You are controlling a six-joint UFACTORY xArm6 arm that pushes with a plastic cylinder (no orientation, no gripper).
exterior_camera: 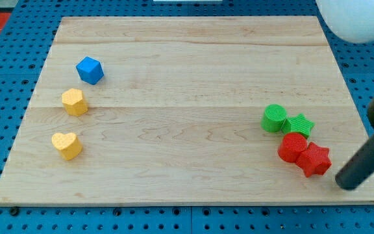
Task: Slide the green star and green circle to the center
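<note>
Nearby, my tip rested right of the red star; green circle touched green star; no hand existed.

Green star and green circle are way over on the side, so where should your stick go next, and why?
Probably up past the red star to the green star's right side. My tip sits lower right; the green circle touches its left, so pushing leftward should move both.

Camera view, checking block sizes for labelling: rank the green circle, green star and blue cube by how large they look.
1. Green circle
2. Blue cube, nearly alike; it sits farther toward the view's top, so unsure.
3. Green star, partly hidden.
</note>
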